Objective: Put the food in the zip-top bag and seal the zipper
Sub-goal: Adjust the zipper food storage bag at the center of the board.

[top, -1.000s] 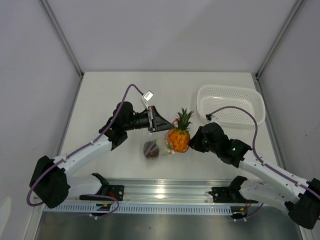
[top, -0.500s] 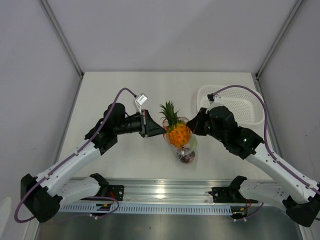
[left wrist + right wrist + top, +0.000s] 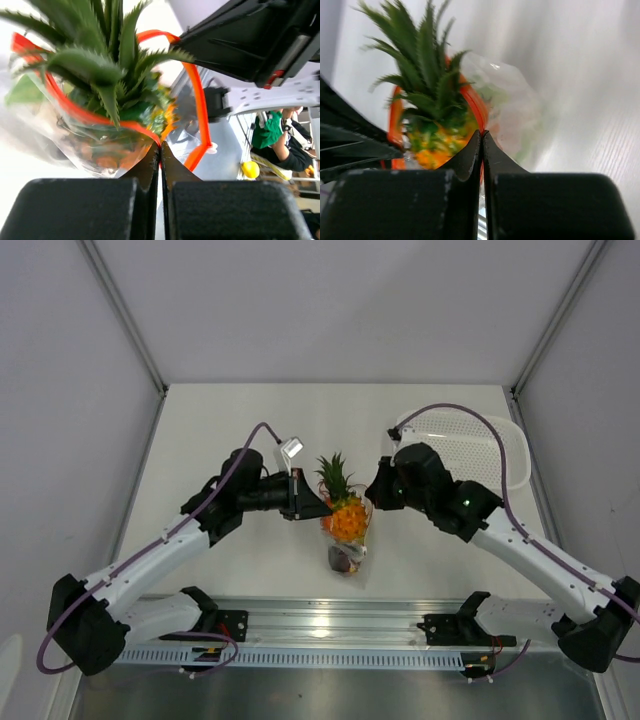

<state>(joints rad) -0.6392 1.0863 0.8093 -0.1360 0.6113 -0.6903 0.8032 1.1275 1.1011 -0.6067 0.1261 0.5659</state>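
The clear zip-top bag (image 3: pixel 346 543) hangs above the table between my two grippers. My left gripper (image 3: pixel 326 511) is shut on the left side of its mouth and my right gripper (image 3: pixel 373 498) on the right side. In the left wrist view my left gripper (image 3: pixel 160 147) pinches the red-orange zipper (image 3: pixel 198 100), which loops open around the pineapple's green crown (image 3: pixel 107 65). My right gripper (image 3: pixel 481 135) pinches the zipper (image 3: pixel 476 103) in the right wrist view. The orange pineapple (image 3: pixel 348 519) sits in the bag with its crown sticking out. A dark round fruit (image 3: pixel 345 561) lies at the bottom of the bag.
A white perforated basket (image 3: pixel 515 445) stands at the back right, just behind my right arm. The metal rail (image 3: pixel 330 625) with the arm bases runs along the near edge, below the hanging bag.
My right gripper has shut on the bag's mouth. Both arms have lifted the bag off the table, and the dark fruit has dropped to the bottom under the pineapple.
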